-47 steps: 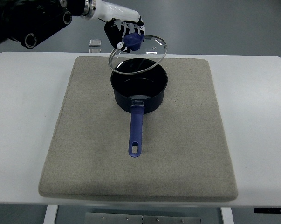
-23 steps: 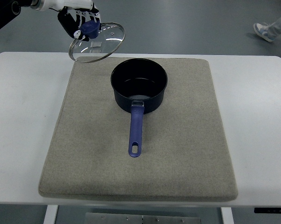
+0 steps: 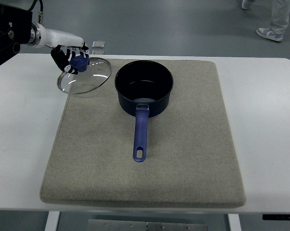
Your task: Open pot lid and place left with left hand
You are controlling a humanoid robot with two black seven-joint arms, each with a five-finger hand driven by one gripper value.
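A dark blue pot (image 3: 144, 89) with a long blue handle stands uncovered on the grey mat (image 3: 183, 154), its handle pointing toward the near edge. My left hand (image 3: 70, 59) comes in from the upper left and is shut on the blue knob of the glass lid (image 3: 84, 77). It holds the lid tilted, low over the mat's far left corner, to the left of the pot. Whether the lid's rim touches the mat cannot be told. The right arm does not show.
The mat lies on a white table (image 3: 24, 125). A small metal object (image 3: 98, 45) sits at the table's far edge behind the lid. A person's legs and shoes (image 3: 272, 21) show on the floor at the top right.
My left hand has carried the lid from above the pot leftward, then down toward the mat's far left corner. The pot has not moved.
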